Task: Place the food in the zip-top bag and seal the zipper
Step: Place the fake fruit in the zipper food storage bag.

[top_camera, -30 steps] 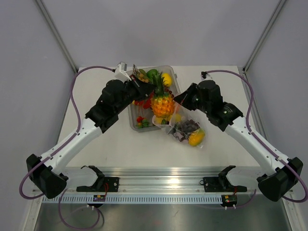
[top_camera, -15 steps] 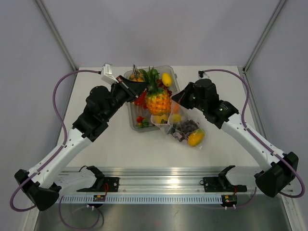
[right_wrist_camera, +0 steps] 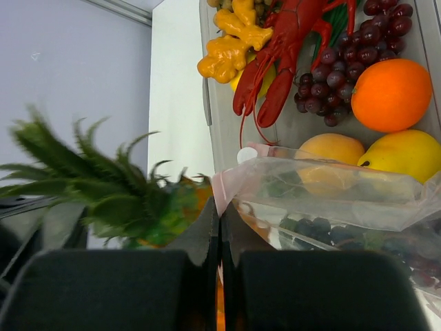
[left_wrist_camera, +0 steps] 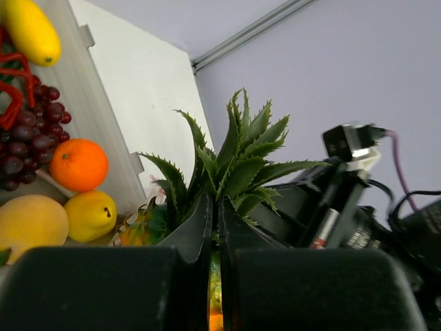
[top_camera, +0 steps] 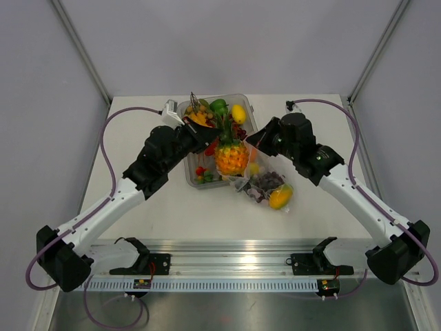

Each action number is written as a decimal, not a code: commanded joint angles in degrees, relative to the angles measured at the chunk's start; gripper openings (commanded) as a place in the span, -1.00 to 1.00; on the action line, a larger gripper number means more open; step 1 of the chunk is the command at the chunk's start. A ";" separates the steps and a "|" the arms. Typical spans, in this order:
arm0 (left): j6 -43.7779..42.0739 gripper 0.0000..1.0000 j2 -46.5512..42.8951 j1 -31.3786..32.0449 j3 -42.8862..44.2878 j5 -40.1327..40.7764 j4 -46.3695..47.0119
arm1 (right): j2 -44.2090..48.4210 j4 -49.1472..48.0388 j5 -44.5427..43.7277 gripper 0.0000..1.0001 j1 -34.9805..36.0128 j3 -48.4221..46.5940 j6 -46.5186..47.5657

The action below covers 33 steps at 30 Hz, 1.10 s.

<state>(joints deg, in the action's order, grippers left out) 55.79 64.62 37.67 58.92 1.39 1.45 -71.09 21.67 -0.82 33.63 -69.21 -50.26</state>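
Treat pineapple [top_camera: 231,157] as stiff, probably light; carry by crown, pinched in left gripper [top_camera: 211,134]. Hold limp, slippery zip-top bag [top_camera: 267,183], at 4 o'clock, by mouth edge, pinched in right gripper [right_wrist_camera: 219,210].

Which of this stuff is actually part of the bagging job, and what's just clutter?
Job:
- pineapple, held in the left gripper
- bag, pinched by the right gripper
- orange, grapes, lobster, lying in the tray

Lying about:
- tray itself
- metal rail at the near edge
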 commanded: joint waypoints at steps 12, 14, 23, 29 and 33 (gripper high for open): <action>3.71 -1.00 4.99 -1.37 -1.79 0.37 7.43 | 4.47 -8.66 3.98 -1.00 -0.05 -2.07 -2.74; 3.36 -1.00 4.55 -1.37 -1.35 2.29 6.99 | 4.38 -9.10 4.16 -1.00 -0.05 -1.98 -3.17; -3.05 -1.00 1.39 4.24 2.17 17.40 2.85 | 2.01 -13.58 6.62 -1.00 -0.05 -1.89 -6.86; -5.69 -1.00 1.48 7.67 1.73 22.24 3.03 | 0.69 -14.82 7.15 -1.00 0.04 -2.42 -8.01; -9.20 -1.00 0.60 10.23 1.38 28.75 2.24 | 0.16 -14.38 7.76 -1.00 0.03 -2.77 -8.01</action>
<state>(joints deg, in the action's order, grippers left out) 50.43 67.13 46.09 58.94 22.46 2.20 -71.05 15.05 5.56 33.63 -69.19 -56.55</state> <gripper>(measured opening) 0.023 0.012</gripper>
